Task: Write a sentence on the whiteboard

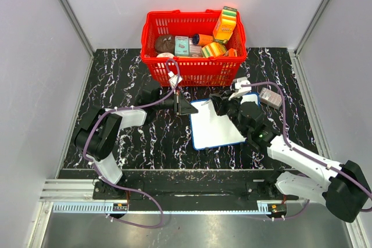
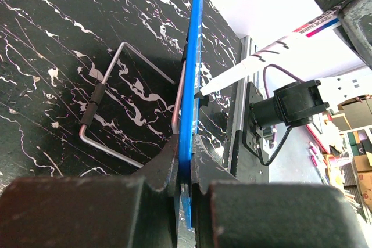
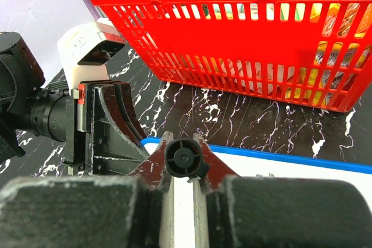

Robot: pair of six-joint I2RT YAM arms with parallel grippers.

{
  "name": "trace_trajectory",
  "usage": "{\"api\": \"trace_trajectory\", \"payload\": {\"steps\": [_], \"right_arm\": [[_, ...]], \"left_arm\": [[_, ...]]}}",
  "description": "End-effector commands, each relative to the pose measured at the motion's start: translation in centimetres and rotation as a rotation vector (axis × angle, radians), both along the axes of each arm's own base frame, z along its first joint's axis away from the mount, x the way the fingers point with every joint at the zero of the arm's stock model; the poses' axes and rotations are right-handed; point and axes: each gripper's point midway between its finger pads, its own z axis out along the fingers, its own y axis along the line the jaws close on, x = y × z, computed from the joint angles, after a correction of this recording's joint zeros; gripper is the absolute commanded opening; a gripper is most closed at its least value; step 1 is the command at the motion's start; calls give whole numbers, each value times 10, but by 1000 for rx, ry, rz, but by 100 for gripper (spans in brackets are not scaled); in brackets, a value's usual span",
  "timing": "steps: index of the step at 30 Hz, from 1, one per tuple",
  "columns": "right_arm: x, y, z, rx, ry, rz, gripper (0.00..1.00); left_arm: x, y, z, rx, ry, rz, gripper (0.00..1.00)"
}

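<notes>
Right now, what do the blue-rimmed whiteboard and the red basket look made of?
Flat white board with blue rim: smooth glossy face, likely coated; rim looks plastic. Red slotted basket: moulded plastic, going by its uniform colour, slotted walls and sheen.

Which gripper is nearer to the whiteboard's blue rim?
Left. The left gripper has its jaws shut on the whiteboard at its rim; the right gripper holds a marker at the board's face.

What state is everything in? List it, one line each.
left tool: shut on the rim of the whiteboard.
right tool: shut on the marker.
whiteboard: a small dark mark visible.
marker: uncapped, tip at the board.
red basket: filled with groceries.
</notes>
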Motion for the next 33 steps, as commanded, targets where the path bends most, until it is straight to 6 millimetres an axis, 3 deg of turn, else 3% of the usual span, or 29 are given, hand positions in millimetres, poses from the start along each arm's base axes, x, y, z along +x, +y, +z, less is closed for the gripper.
{"api": "trace_trajectory", "payload": {"steps": [1,10,22,25,33], "right_arm": [[0,-6,-8,-2,2,-36,0],[-9,-10,-27,-7,44,-28,0],[-18,-14,-37,3,67,-14,0],[-19,-14,-29,24,55,-13,0],[-20,-12,27,151,-57,2,0]], "left_arm": [[15,-1,8,-6,-144,14,0],[15,-1,9,-6,-142,11,0],[15,-1,8,-5,-141,9,0],[15,-2,8,-5,-144,9,0],[15,-2,8,-5,-145,9,0]]}}
